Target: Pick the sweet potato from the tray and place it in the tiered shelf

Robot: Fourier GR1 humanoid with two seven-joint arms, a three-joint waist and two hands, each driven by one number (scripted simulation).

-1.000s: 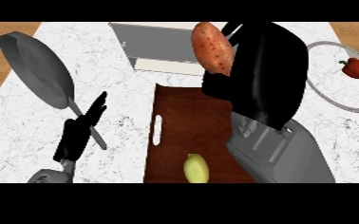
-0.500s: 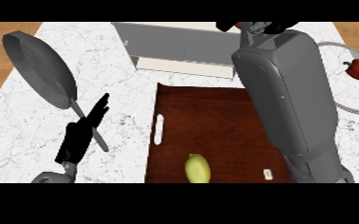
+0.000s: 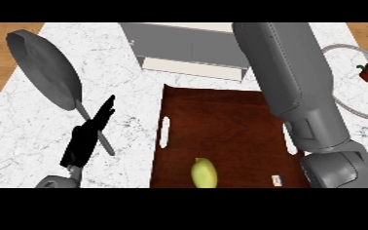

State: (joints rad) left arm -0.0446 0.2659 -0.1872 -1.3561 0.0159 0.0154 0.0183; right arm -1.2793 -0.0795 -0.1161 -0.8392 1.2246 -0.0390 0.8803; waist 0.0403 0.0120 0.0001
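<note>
On the left I see a grey pan (image 3: 45,70) on the worktop (image 3: 129,102), my left hand (image 3: 87,137) beside its handle, fingers straight. The brown tray (image 3: 223,126) holds a yellow fruit (image 3: 204,172). My right forearm (image 3: 291,78) reaches over the shelf (image 3: 183,48); its hand and the sweet potato are out of sight.

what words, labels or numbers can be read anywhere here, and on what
None can be read.
The tray carries a small white tag near its right edge; any marks on it are too small to read.
The shelf, pan, lemon and right forearm show no writing.
</note>
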